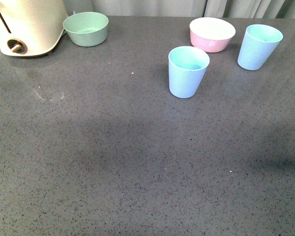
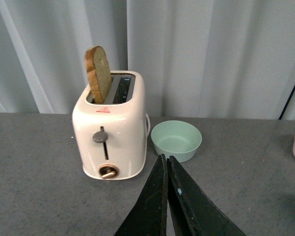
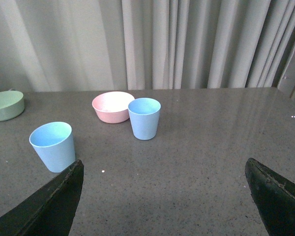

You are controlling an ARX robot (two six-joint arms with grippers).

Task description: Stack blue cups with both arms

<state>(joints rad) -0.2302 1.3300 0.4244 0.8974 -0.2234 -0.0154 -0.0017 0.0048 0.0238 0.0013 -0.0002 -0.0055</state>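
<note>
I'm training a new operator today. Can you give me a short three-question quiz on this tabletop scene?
1. True or false: the near blue cup and the far blue cup stand apart, both upright.
2. The left pincer is: A) wide open, B) shut and empty, C) holding a cup.
3. What sticks out of the toaster?
Key: 1 true; 2 B; 3 a slice of bread.
</note>
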